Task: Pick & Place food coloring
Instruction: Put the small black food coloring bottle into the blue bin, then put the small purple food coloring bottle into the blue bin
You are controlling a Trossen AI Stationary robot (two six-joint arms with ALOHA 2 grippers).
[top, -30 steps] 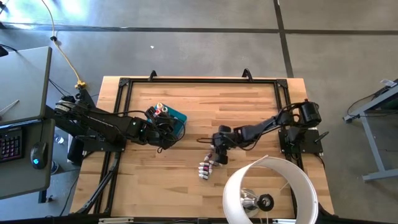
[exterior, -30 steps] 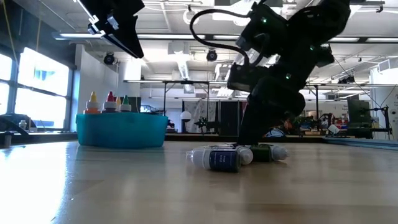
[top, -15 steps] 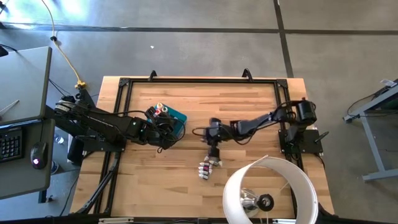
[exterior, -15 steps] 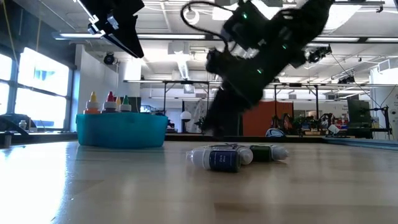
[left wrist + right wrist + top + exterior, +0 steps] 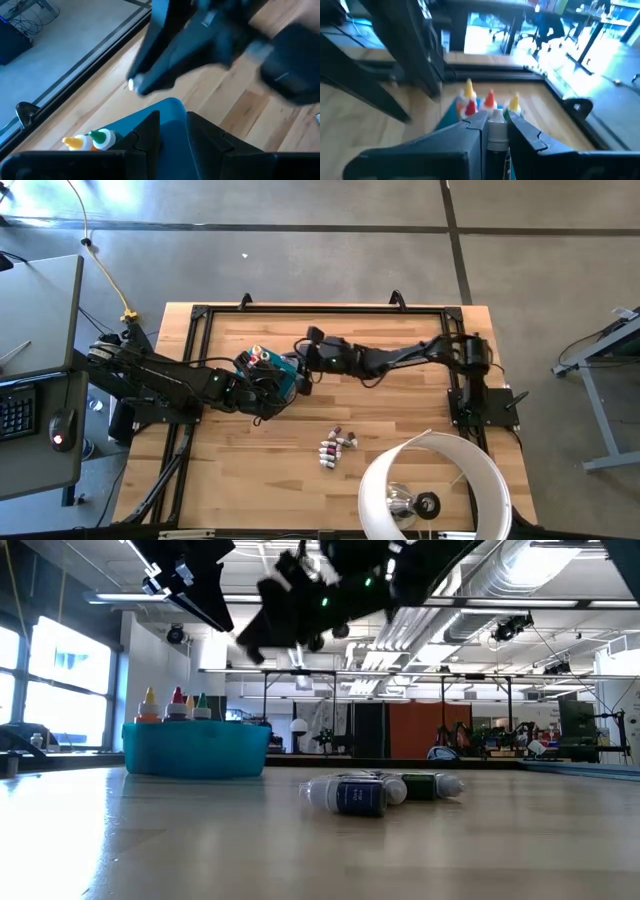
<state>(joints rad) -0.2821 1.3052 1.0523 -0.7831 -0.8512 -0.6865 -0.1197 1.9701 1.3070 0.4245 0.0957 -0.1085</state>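
1. Low view gives me dark labels on the loose bottles [image 5: 372, 790] lying on the table [image 5: 300, 850], but I cannot read any writing on them.
2. I see no brand or readable text anywhere else.
3. I have the teal bin [image 5: 283, 376] on the table's left half; upright bottles stand in it, with orange, red and green caps showing over its rim [image 5: 176, 703].
4. From above, the same standing bottles [image 5: 261, 358] cluster at the bin's far-left corner.
5. My right gripper [image 5: 495, 131] is closed on a bottle with a white cap [image 5: 496, 125], pinched between its two fingers.
6. That gripper [image 5: 303, 357] hangs in the air at the bin's right edge, arm stretched across the table.
7. My left gripper [image 5: 172, 131] sits above the bin, fingers a narrow gap apart, nothing between them.
8. The remaining loose bottles [image 5: 334, 447] lie on their sides in a small heap near the table's front, well apart from the bin.
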